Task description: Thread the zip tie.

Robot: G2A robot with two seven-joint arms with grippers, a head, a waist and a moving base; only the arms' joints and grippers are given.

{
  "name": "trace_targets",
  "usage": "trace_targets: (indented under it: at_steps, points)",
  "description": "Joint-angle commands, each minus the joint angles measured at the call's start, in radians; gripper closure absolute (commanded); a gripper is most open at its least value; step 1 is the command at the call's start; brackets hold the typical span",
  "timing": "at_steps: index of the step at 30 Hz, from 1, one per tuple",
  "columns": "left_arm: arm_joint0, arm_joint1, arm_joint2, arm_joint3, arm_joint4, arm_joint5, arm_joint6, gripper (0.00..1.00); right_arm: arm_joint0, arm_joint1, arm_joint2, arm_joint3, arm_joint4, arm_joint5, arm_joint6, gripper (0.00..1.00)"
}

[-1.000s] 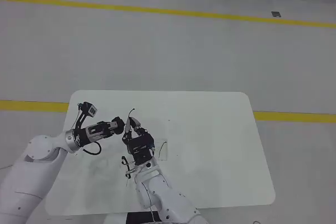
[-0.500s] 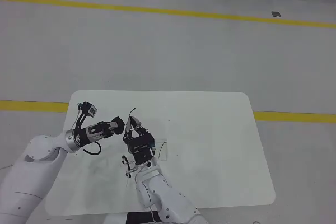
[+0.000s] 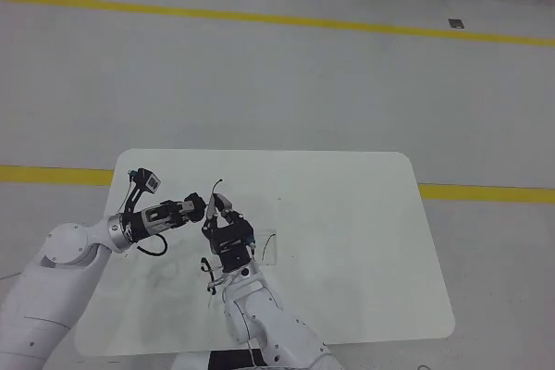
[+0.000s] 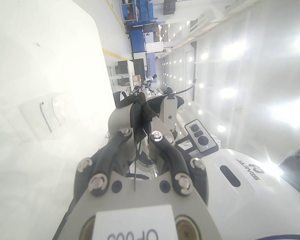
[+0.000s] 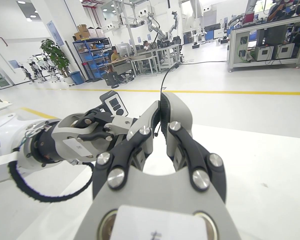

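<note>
White counter [image 3: 351, 213] w/ rounded corners takes up the middle of the top view, both arms working over its left-centre part.

L arm [image 3: 74, 245] comes in from the left side, R arm [image 3: 259, 314] from the near edge. Their ends meet above the counter, touching or all but touching.

L claw [image 3: 200, 207] points across toward the R one. In its own wrist view the fingers [image 4: 120, 136] are drawn together at the tips, and a thin black strand runs down the gap between them. So it is clamped on the zip tie [image 4: 135, 173].

R claw [image 3: 220, 211] sits just beside the L claw, on the side toward the counter's middle. In the R wrist view its ribbed pads [image 5: 165, 116] are pressed together on the same tie. Its free end [image 5: 165, 78] arcs up and away above the fingertips, clear of the counter. From the top view that end shows as a short black curve [image 3: 217, 188] rising off the two claws.

Clear flat pouch [image 3: 270, 254] lies on the counter near the R claw, on the side away from the L arm. In the L wrist view the pouch [image 4: 27, 116] has thin black strips [image 4: 45, 118] inside it, prob. spare ties; can't tell how many.
</note>
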Motion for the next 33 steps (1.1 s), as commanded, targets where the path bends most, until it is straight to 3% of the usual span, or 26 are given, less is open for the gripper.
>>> trace_targets:
  at_steps: [1,33]
  points:
    - [0.0,0.0,0.0,0.0,0.0,0.0,0.0,1.0,0.001,0.001,-0.001,0.0,0.002,0.0,0.001,1.0]
    - [0.0,0.0,0.0,0.0,0.0,0.0,0.0,1.0,0.004,0.016,-0.009,-0.012,0.111,0.0,0.019,1.0]
